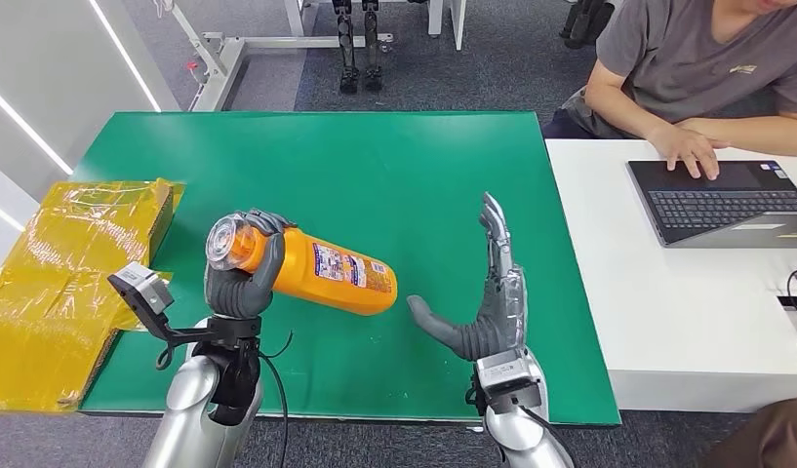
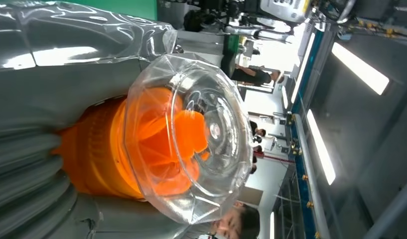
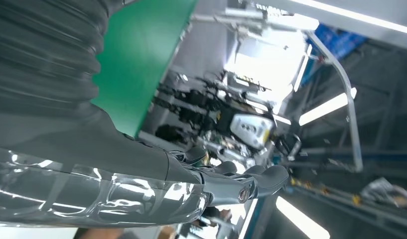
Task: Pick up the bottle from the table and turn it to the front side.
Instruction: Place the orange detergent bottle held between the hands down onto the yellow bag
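Observation:
An orange bottle (image 1: pixel 321 270) with a clear faceted cap (image 1: pixel 225 243) and a printed label lies tilted above the green table (image 1: pixel 375 166). My left hand (image 1: pixel 240 278) grips it near the cap end, fingers wrapped round the neck. Close up in the left wrist view, the clear cap (image 2: pixel 191 139) covers the orange neck (image 2: pixel 96 149), with my left hand (image 2: pixel 37 99) around it. My right hand (image 1: pixel 487 307) stands open just right of the bottle's base, fingers pointing up and thumb toward the bottle, not touching it. The right wrist view has my right hand (image 3: pixel 141 184) with nothing in it.
A yellow wrapped box (image 1: pixel 62 283) lies at the table's left edge. A white desk (image 1: pixel 687 302) adjoins on the right, with a laptop (image 1: pixel 726 200) and a seated person (image 1: pixel 697 68) whose hand rests on it. A metal frame (image 1: pixel 277 39) stands beyond the table.

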Controlling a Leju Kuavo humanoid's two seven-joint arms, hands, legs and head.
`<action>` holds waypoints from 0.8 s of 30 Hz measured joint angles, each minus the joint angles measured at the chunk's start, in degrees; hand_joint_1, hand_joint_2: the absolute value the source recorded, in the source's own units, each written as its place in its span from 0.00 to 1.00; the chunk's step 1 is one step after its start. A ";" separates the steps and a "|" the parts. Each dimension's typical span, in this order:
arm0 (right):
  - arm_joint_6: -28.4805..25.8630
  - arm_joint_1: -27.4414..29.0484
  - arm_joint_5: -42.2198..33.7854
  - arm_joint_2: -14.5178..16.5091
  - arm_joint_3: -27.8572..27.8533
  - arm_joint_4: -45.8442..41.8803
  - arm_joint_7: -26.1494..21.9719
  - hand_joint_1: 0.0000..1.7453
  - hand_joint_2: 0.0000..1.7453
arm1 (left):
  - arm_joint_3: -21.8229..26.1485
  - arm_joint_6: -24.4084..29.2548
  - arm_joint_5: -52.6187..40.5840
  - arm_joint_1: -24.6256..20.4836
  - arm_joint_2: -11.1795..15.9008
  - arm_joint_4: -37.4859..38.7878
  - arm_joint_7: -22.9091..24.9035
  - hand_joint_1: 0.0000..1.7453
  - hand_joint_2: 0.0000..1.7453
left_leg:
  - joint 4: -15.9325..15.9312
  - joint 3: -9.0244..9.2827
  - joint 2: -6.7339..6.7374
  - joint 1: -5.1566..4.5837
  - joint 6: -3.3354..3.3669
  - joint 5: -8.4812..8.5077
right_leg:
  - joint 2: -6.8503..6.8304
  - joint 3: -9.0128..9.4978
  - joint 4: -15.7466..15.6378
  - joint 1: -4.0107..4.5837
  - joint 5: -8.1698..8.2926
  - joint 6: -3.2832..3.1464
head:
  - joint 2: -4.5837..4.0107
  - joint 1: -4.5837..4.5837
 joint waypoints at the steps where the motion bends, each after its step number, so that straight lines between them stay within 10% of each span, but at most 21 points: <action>1: -0.97 0.46 0.24 0.00 0.00 -1.02 -0.22 0.00 1.00 | 0.11 -0.14 -0.65 -0.20 0.14 0.00 0.33 1.00 1.00 | 0.00 0.00 0.00 0.00 0.00 0.00 | 0.00 0.00 0.00 0.00 0.00 0.00 | 0.00 0.00; 13: -4.46 5.88 0.99 -0.36 -0.19 -8.37 -0.56 0.00 1.00 | 2.77 5.77 -21.12 -2.22 4.75 0.07 2.93 1.00 1.00 | -0.02 0.01 0.03 0.01 0.00 0.00 | 0.03 -0.02 0.00 0.00 0.00 0.00 | 0.00 0.01; 24: -2.57 7.77 2.92 -0.61 -1.01 -10.71 -0.56 0.00 1.00 | 2.88 16.05 -57.47 -6.53 15.16 7.79 8.05 1.00 1.00 | -0.04 0.03 0.12 0.01 -0.05 0.04 | 0.12 -0.03 0.04 0.01 0.01 -0.02 | 0.00 0.01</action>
